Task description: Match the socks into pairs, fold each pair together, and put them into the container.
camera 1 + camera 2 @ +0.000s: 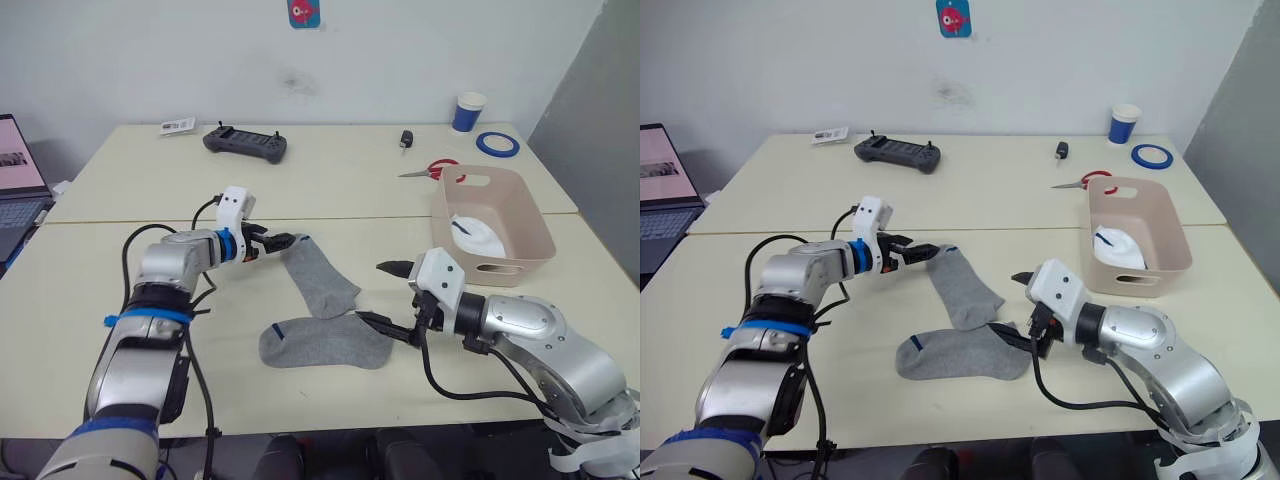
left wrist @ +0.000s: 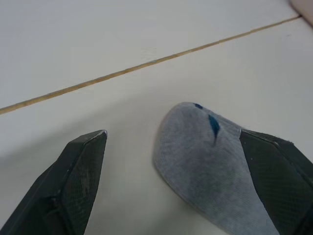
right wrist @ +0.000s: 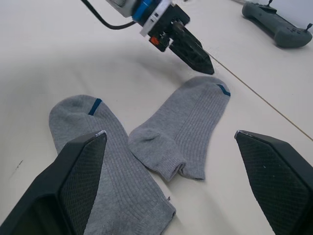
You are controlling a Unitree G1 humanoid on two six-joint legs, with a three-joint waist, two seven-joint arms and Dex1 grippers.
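- Socks: two grey ones are lying on the tabletop (image 1: 150, 400); the upper grey sock (image 1: 320, 275) is running diagonally, its blue-tabbed end pointing toward the left hand (image 1: 285, 242)
- lower grey sock (image 1: 325, 343) is lying crosswise, its blue tab facing the robot's left
- left hand is sitting with fingers spread wide at the upper sock's tip
- right hand (image 1: 385, 292) is gaping wide beside the lower sock
- container (image 1: 520, 215) is holding a white sock (image 1: 475, 232) at far right
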